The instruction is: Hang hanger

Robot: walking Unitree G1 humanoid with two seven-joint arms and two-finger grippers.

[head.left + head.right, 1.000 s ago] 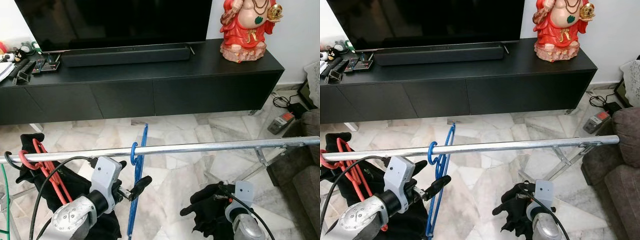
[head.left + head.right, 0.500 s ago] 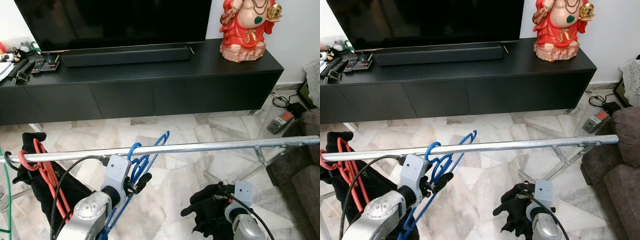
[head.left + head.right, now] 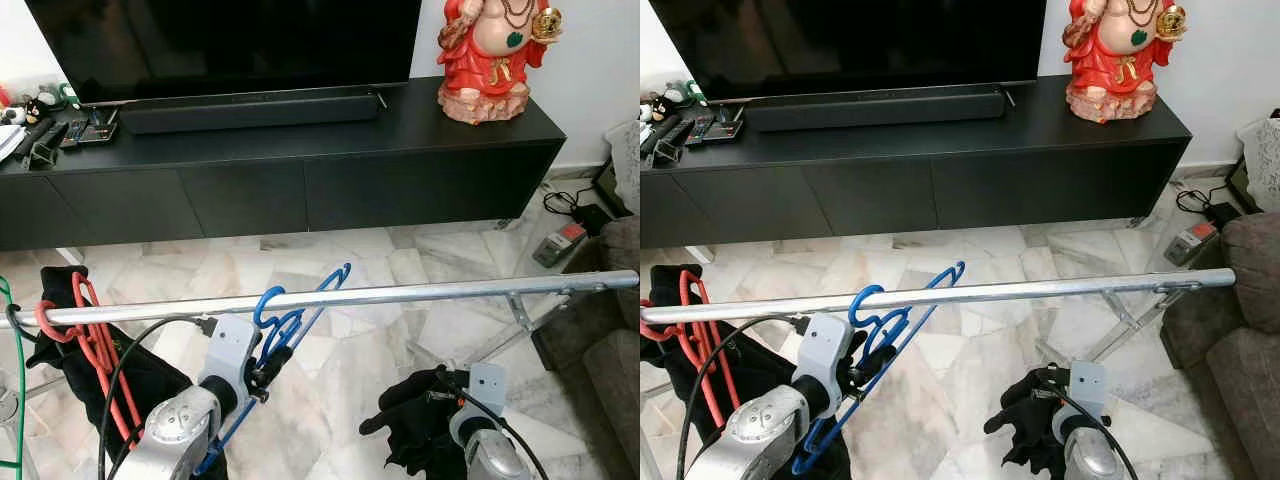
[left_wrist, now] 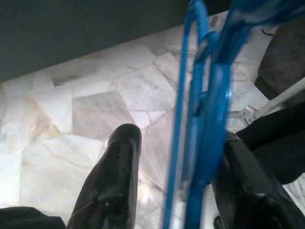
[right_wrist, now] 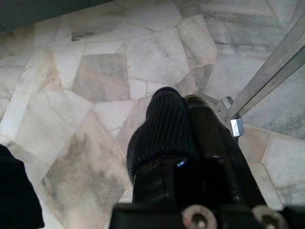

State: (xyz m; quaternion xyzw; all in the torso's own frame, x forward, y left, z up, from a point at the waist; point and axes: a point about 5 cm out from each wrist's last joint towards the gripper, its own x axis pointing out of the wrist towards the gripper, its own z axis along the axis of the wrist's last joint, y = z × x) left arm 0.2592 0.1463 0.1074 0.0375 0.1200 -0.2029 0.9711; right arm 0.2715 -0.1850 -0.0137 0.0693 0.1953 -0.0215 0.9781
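A blue plastic hanger [image 3: 292, 322] hangs by its hook on the silver rail [image 3: 430, 291] and is swung out at a slant. My left gripper [image 3: 262, 372] is just below the rail at the hanger's lower part. In the left wrist view the hanger [image 4: 209, 119] passes between the spread black fingers [image 4: 112, 181], close to one of them, so the gripper is open. My right gripper [image 5: 190, 124] is low near the floor, shut on a black knit cloth [image 5: 164, 124], also seen as a dark bundle [image 3: 408, 420].
A red hanger [image 3: 92, 340] with a black garment and a green hanger [image 3: 14, 380] hang at the rail's left end. The rail's stand leg [image 3: 522, 312] is on the right, beside a sofa [image 3: 610, 380]. Behind stands a black TV cabinet [image 3: 300, 185] with a red statue [image 3: 495, 55].
The left gripper has moved down a little beside the blue hanger. The hanger, which hung straight down edge-on, has turned sideways to a slant. The right arm has stayed still.
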